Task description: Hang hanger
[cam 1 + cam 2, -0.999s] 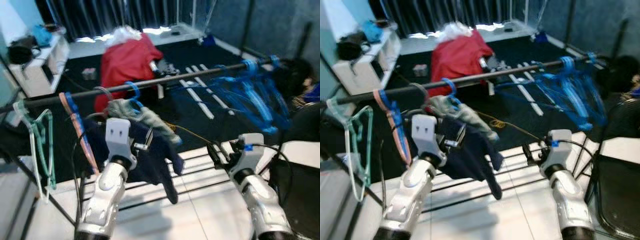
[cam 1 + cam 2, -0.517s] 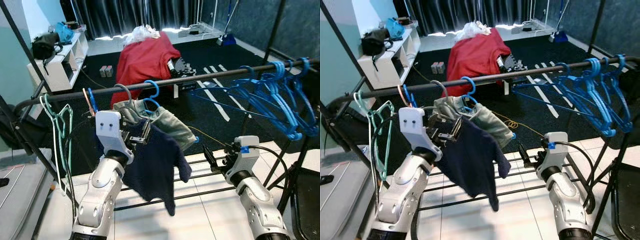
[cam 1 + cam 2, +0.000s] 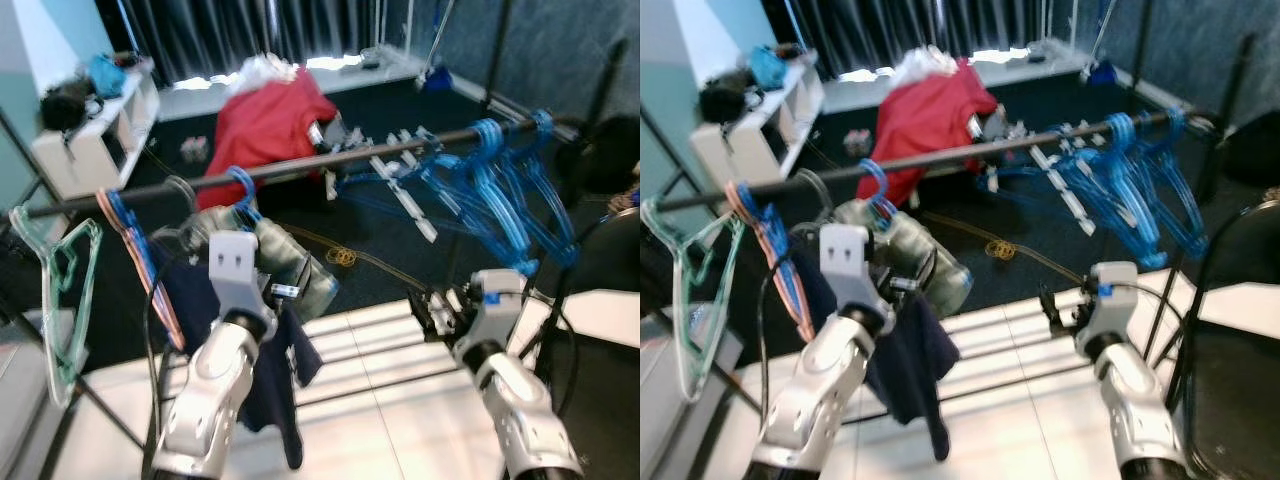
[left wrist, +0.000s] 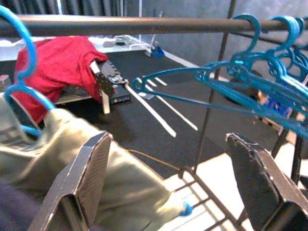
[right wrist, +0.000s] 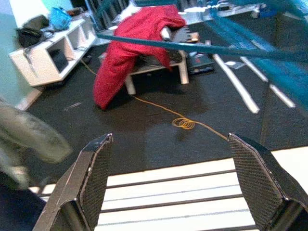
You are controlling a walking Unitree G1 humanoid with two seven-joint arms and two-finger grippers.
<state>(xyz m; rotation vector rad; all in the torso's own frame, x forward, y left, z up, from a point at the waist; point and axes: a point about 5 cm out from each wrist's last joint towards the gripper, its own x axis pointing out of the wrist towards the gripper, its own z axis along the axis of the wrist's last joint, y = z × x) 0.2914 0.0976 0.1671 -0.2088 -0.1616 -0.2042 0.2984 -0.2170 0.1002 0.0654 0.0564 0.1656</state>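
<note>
left gripper (image 4: 168,192) is open just below the rail (image 4: 144,24), with the blue hanger (image 4: 21,91) at its 10 o'clock; right gripper (image 5: 173,187) is open and empty.

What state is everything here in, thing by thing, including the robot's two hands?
Left hand: open, holding nothing.
Right hand: open, holding nothing.
Blue hanger: hooked on the rail, carrying a grey-green garment.
Blue hangers: bunched on the rail, bare.
Green hanger: hanging bare.
Red cloth: draped over something behind.
</note>
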